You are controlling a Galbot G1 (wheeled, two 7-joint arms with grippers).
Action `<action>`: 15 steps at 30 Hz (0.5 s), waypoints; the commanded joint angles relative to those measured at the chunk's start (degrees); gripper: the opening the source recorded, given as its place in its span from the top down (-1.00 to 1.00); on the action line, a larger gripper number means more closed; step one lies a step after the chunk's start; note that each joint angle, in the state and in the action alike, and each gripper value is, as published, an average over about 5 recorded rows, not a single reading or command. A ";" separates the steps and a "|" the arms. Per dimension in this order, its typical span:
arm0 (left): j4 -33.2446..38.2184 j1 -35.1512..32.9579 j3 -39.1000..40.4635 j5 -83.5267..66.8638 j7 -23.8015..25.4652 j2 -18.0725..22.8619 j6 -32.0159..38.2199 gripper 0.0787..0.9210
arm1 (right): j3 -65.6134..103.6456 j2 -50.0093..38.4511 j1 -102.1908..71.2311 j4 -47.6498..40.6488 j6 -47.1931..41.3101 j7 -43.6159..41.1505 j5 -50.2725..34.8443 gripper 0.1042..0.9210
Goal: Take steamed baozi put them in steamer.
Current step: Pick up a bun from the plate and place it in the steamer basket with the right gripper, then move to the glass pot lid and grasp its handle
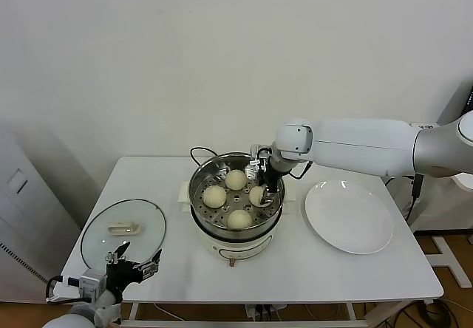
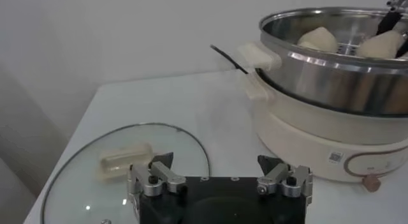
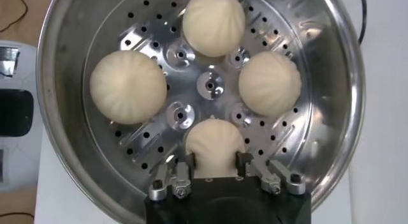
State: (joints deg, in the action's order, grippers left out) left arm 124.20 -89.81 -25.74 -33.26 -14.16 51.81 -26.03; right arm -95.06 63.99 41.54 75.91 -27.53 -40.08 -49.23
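Note:
The steamer (image 1: 198,184), a shiny steel basket on a white pot base, stands mid-table. Three baozi lie free on its perforated floor (image 1: 235,179), (image 1: 214,196), (image 1: 239,219). My right gripper (image 1: 262,195) reaches down inside the basket on its right side, its fingers opening around a fourth baozi (image 1: 257,193). In the right wrist view that baozi (image 3: 215,142) sits between the fingers of my right gripper (image 3: 215,160) and rests on or just above the floor. My left gripper (image 1: 139,253) is open and empty, parked low at the table's front left.
A glass lid (image 1: 123,232) with a cream handle lies flat at the front left, just ahead of my left gripper (image 2: 215,161). An empty white plate (image 1: 349,216) lies to the right of the steamer. A black cord (image 1: 199,152) loops behind the pot.

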 commanded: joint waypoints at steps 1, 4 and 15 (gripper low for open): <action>-0.12 -0.03 0.01 0.03 -0.01 0.09 -0.01 -0.77 | 3.16 -1.42 1.17 -0.31 -0.19 -0.74 -1.97 -0.43; -0.34 0.01 -0.11 0.04 0.00 0.13 0.02 -0.77 | 5.18 -4.21 2.90 0.03 -0.11 -1.50 -3.60 -0.63; -0.75 1.36 -0.30 1.39 -0.21 1.50 -0.22 -0.77 | 23.77 -26.95 -4.58 2.28 5.04 6.39 -6.46 -0.76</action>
State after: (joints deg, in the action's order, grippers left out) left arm 123.73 -89.26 -26.05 -32.71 -14.29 52.55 -26.09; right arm -86.00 54.31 43.31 76.50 -26.18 -40.38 -53.68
